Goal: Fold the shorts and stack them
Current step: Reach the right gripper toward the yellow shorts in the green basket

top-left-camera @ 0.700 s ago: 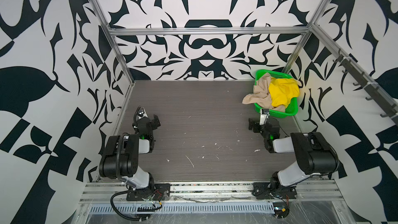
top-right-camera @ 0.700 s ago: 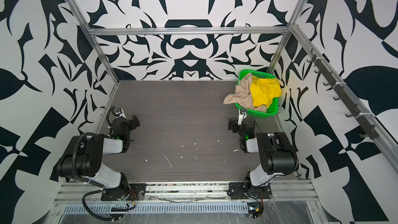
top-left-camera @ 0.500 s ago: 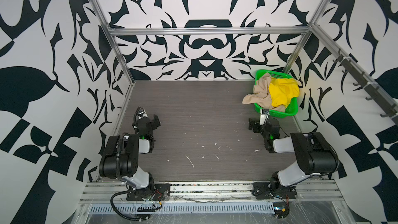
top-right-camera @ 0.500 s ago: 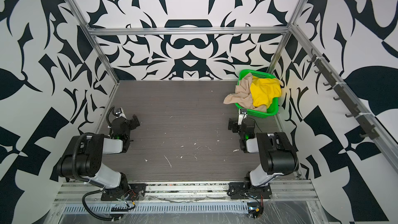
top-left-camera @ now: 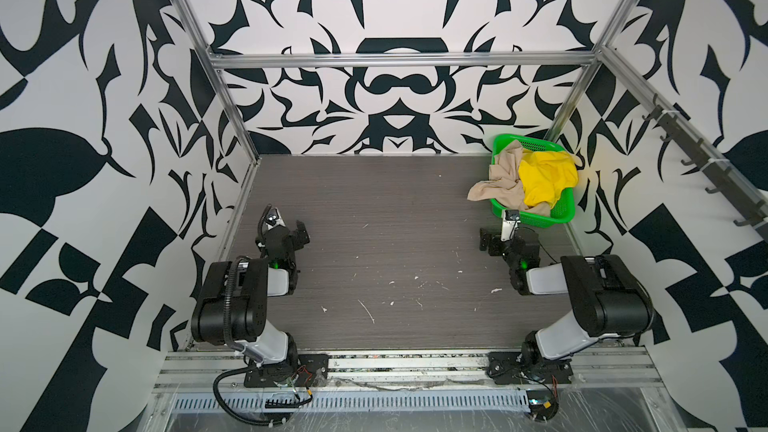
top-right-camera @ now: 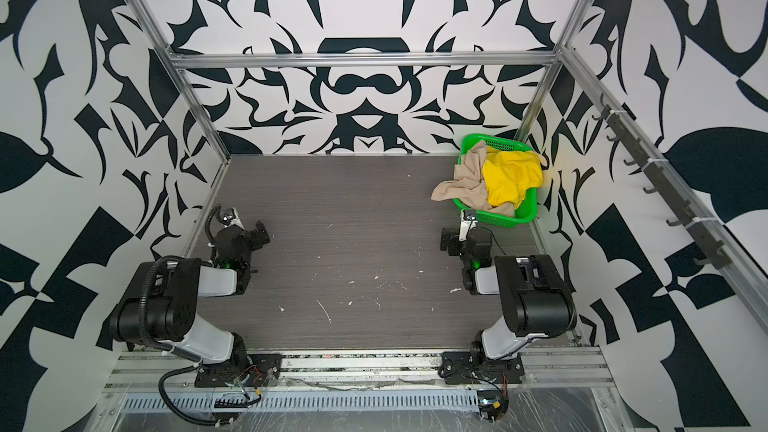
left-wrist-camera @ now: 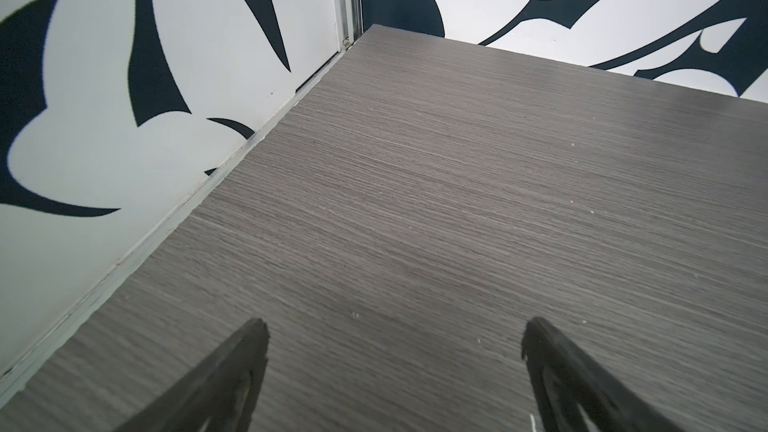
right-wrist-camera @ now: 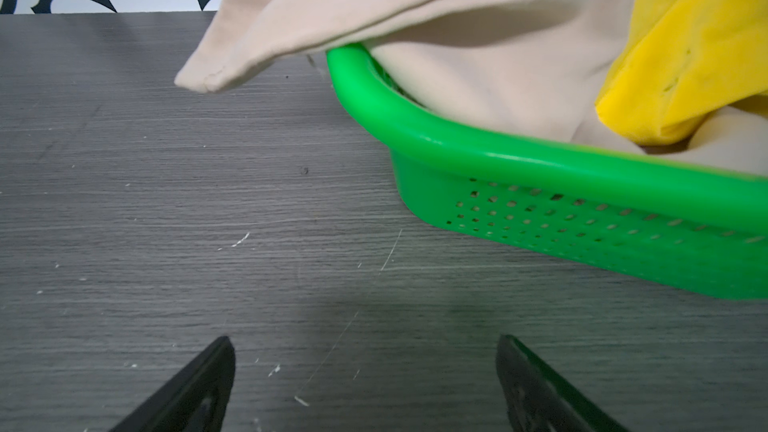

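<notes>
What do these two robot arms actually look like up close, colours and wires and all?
Both match: the left arm and right arm have bulky black joint housings, pale grey tube links and a small green light near the wrist. A ribbed black cable loops along the left arm. The left tool and right tool each end in two black tapered fingers.

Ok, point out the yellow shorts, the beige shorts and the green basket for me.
yellow shorts (top-left-camera: 548,178), in a top view, middle of the bunched cloth.
beige shorts (right-wrist-camera: 478,72), right wrist view, fold lying inside the rim.
green basket (right-wrist-camera: 519,153), right wrist view, near rim.
</notes>
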Action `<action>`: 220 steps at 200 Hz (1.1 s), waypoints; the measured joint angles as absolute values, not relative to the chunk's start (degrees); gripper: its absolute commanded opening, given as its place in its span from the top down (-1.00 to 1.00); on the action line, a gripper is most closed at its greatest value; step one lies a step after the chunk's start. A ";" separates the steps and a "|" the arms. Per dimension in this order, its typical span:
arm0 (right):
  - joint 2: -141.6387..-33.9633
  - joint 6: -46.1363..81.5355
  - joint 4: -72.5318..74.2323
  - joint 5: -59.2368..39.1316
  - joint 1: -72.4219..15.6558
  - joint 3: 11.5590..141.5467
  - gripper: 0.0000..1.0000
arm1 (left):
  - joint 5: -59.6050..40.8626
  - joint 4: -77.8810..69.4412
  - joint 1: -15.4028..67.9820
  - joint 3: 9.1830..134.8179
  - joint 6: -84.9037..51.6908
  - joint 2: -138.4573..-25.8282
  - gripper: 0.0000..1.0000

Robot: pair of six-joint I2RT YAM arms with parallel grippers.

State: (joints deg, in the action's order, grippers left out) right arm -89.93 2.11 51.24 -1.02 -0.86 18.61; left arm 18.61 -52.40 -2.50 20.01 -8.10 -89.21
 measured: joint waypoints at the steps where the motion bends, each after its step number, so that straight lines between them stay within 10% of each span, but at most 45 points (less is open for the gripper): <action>1: -89.93 2.11 51.24 -0.99 -0.86 18.61 -1.00 | 18.61 -52.40 -2.50 20.01 -8.10 -89.21 -0.99; 81: -88.12 1.63 49.76 -1.06 -0.86 18.59 -1.00 | 17.12 -51.31 -2.13 20.01 -7.35 -87.79 -0.99; 161: -52.25 9.10 8.84 -1.78 -1.19 29.47 -1.00 | 9.52 -17.98 0.95 33.85 -11.97 -54.63 -0.78; 220: -65.08 9.63 -17.10 -1.85 1.58 56.49 -1.00 | 4.93 2.07 11.25 51.64 -14.85 -62.70 -0.72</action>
